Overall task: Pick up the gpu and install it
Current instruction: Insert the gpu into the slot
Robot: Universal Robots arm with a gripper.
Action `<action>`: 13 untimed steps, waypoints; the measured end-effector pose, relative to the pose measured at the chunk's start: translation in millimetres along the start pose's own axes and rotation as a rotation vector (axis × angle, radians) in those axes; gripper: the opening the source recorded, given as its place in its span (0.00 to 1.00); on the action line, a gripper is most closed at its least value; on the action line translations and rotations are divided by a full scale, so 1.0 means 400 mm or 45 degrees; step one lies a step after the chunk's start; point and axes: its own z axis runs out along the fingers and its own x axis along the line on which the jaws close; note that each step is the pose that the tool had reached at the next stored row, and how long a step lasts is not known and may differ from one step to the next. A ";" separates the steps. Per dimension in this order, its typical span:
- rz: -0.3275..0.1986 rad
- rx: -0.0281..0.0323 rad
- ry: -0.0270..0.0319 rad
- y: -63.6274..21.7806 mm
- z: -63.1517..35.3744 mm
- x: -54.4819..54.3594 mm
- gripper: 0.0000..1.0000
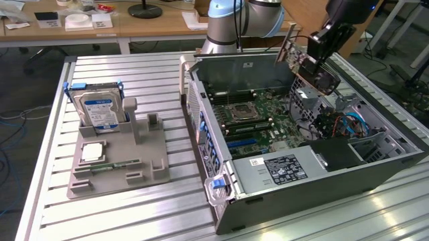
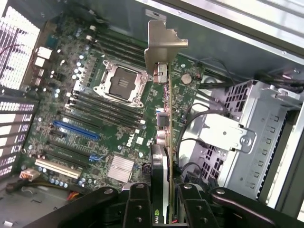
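Exterior view: the robot arm's hand [image 1: 320,49] is clenched on the gpu [image 1: 303,63], holding it tilted in the air above the open computer case [image 1: 315,183], near the case's far corner on the exterior view's right. From the wrist view, the card [image 2: 160,166] sits edge-on between the black fingers [image 2: 137,209], its silver bracket [image 2: 164,45] farthest from the hand [image 2: 164,206], over the green motherboard [image 2: 95,123]. A hard drive [image 1: 99,108] stands in a grey holder [image 1: 124,170] on the slatted counter [image 1: 134,218], well apart.
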 end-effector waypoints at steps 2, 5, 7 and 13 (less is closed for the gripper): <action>-0.031 -0.0006 0.0022 0.000 0.000 0.000 0.27; -0.086 -0.0019 0.0061 0.000 0.000 0.000 0.27; -0.123 -0.0027 0.0087 0.000 0.000 0.000 0.27; -0.242 -0.0053 0.0173 0.000 0.001 0.000 0.27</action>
